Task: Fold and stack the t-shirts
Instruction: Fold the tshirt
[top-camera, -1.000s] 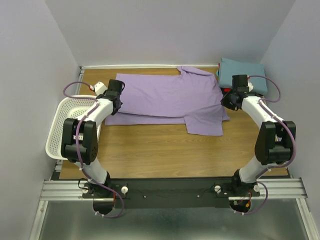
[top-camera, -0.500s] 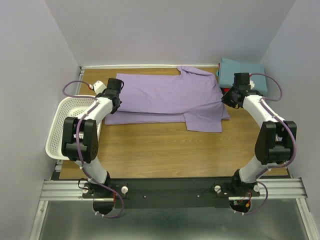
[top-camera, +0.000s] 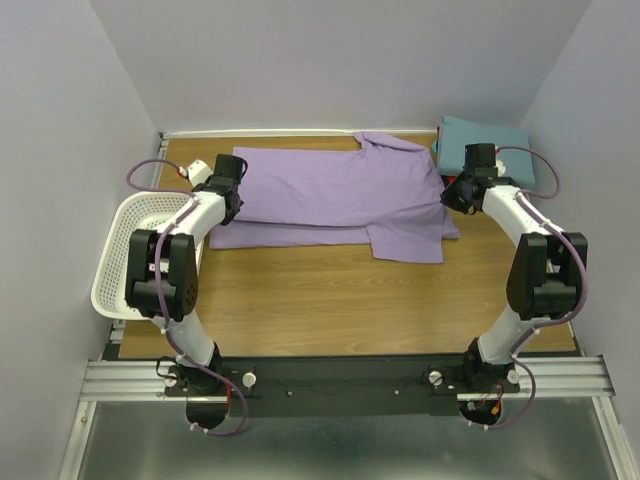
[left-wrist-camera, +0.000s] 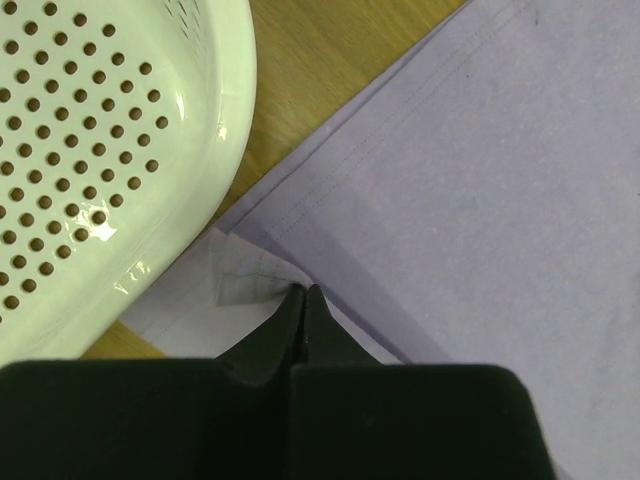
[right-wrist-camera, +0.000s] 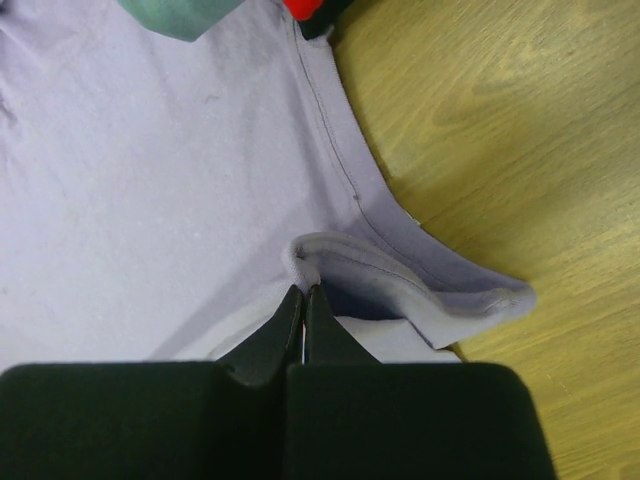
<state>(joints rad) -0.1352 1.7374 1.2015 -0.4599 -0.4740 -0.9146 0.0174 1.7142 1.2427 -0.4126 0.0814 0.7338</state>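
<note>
The large lavender t-shirt (top-camera: 340, 190) lies spread across the far half of the table, its near part folded over. At its left edge my left gripper (top-camera: 231, 203) is shut, pinching a corner of the lavender cloth (left-wrist-camera: 430, 150) between the fingertips (left-wrist-camera: 302, 291). On the right side my right gripper (top-camera: 451, 199) is shut on a raised hemmed fold of the same shirt (right-wrist-camera: 150, 200), at the tips (right-wrist-camera: 305, 290). A teal folded t-shirt (top-camera: 492, 142) sits at the far right corner, with a bit of red t-shirt (right-wrist-camera: 305, 8) beside the teal one (right-wrist-camera: 180, 15).
A white perforated basket (top-camera: 122, 255) hangs off the table's left edge, close to the left gripper, with its rim (left-wrist-camera: 225, 150) in the left wrist view. Bare wood (top-camera: 330, 300) lies between the shirt and the arm bases. Walls close in the far, left and right sides.
Both grippers have drifted slightly toward the far side, keeping their hold. The shirt's near edge and lower sleeve flap have been drawn a little farther from the arm bases.
</note>
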